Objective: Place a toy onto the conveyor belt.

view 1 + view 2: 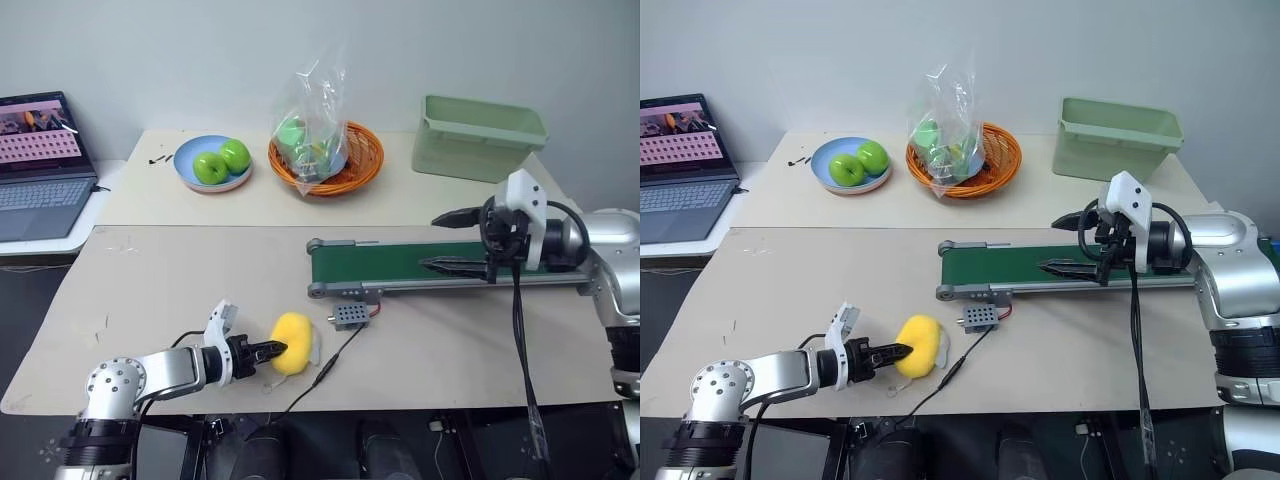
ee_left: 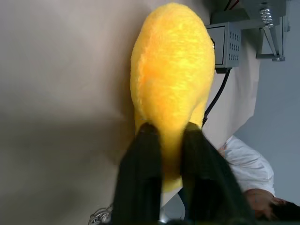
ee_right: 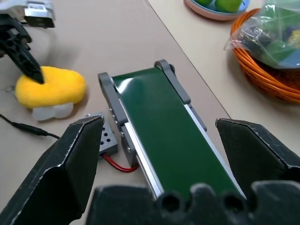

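Yellow plush marks the toy (image 1: pixel 292 343), a soft oval lying near the front edge of the beige counter (image 1: pixel 180 280), left of centre. The left pincer (image 1: pixel 272 351) has its two black fingers (image 2: pixel 140 183) closed on the toy's near end, pinching the fabric so that it bulges between them; that hold looks meant for lifting it. The toy rests on the counter, not yet raised. Just to its right sit a small grey box (image 1: pixel 349 317) and a thin black cable (image 1: pixel 335 362) running toward the front edge; a lift would do well to avoid snagging that cable.

Further right and farther back, the conveyor belt (image 1: pixel 400 264) stretches across the counter, a dark green strip in a grey frame, its left roller end nearest the toy. The counter between toy and belt is otherwise bare, giving room to carry the toy up and across.

At the far right, the right pincer (image 1: pixel 455 240) hangs above the belt with its fingers spread wide apart and nothing between them, probably waiting out of the way.
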`<state>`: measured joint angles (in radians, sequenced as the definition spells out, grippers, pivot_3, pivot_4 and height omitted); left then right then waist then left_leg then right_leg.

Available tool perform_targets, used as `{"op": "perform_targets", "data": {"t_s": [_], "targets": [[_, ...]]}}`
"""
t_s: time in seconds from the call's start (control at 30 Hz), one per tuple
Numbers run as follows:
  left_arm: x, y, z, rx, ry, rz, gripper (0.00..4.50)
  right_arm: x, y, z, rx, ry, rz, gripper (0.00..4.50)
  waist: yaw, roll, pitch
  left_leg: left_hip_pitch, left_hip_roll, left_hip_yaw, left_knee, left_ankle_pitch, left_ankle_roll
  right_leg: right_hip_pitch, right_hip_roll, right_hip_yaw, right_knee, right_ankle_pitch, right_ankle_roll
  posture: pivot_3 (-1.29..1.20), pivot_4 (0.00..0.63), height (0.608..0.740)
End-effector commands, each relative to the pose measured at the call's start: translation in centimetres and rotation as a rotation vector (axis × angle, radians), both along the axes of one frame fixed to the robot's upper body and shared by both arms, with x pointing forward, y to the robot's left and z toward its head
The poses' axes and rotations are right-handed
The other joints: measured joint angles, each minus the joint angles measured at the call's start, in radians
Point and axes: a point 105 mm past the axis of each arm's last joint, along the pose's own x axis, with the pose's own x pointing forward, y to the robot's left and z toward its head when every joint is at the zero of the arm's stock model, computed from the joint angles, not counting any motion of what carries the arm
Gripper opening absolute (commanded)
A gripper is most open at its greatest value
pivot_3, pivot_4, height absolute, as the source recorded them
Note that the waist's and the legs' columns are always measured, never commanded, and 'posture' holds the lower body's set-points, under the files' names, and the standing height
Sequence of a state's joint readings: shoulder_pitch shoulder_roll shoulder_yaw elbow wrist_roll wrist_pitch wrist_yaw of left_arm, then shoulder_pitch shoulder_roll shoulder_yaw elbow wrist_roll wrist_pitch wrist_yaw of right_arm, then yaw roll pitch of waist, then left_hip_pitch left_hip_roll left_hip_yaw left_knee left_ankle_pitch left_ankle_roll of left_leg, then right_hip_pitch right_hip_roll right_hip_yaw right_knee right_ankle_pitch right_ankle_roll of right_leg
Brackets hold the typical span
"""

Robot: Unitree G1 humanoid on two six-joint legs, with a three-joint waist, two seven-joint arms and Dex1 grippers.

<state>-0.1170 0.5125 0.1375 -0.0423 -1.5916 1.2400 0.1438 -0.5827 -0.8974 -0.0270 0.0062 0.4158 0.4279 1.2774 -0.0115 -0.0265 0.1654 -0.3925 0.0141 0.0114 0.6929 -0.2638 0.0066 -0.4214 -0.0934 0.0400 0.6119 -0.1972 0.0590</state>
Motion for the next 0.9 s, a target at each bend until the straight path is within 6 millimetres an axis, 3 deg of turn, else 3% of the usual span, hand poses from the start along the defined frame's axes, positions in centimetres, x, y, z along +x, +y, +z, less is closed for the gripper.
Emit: {"op": "perform_targets", "data": {"t_s": [0.03,0.17,0.33,0.47,0.53,0.67,0.9], "targets": [[1.0,0.2,1.0,-0.031,-0.041,0.042,0.01,-1.0,0.4,1.7,-0.007,-0.021,0.064,4.5,0.0,0.0,0.0,0.0,0.0,0.0,0.0,0.0,0.0,0.0,0.0,0.0,0.0,0.0,0.0,0.0,0.15,0.74],[1.4,0.3,2.1,-0.063,-0.074,0.063,0.01,-1.6,1.0,2.1,0.009,0.002,0.124,4.5,0.0,0.0,0.0,0.0,0.0,0.0,0.0,0.0,0.0,0.0,0.0,0.0,0.0,0.0,0.0,0.0,0.15,0.74],[1.5,0.0,4.8,-0.046,-0.215,0.003,0.01,-1.9,1.3,2.6,0.014,0.015,0.16,4.5,-0.001,0.0,0.0,0.0,0.0,0.0,0.0,0.0,0.0,0.0,0.0,0.0,0.0,0.0,0.0,0.0,0.15,0.74],[3.0,0.0,10.3,0.013,-0.512,-0.027,0.01,-1.6,0.9,2.7,0.001,0.012,0.156,4.5,0.002,0.0,0.0,-0.002,0.0,0.0,0.0,0.0,0.0,-0.001,0.0,0.0,-0.001,0.0,0.0,0.0,0.15,0.74],[3.8,-0.3,12.2,0.147,-0.672,-0.07,0.01,-1.4,0.8,2.6,-0.001,0.011,0.155,4.5,0.006,0.0,0.0,-0.002,0.0,0.0,0.0,0.001,-0.001,-0.001,0.0,-0.001,-0.001,0.0,0.0,0.0,0.15,0.74],[4.7,-2.1,12.7,0.427,-0.878,-0.185,0.01,-0.3,0.7,2.9,0.013,-0.02,0.118,4.5,0.005,0.0,0.0,-0.002,-0.001,0.001,0.0,0.0,-0.001,0.0,0.0,0.0,-0.003,0.0,0.0,0.0,0.15,0.74],[7.5,-3.7,15.8,1.1,-1.614,-0.373,0.01,-0.1,0.6,2.7,0.006,-0.032,0.111,4.5,0.006,-0.001,0.001,-0.006,0.0,0.001,-0.001,0.001,-0.001,-0.004,0.001,-0.001,-0.003,0.0,0.0,0.0,0.15,0.74]]}}
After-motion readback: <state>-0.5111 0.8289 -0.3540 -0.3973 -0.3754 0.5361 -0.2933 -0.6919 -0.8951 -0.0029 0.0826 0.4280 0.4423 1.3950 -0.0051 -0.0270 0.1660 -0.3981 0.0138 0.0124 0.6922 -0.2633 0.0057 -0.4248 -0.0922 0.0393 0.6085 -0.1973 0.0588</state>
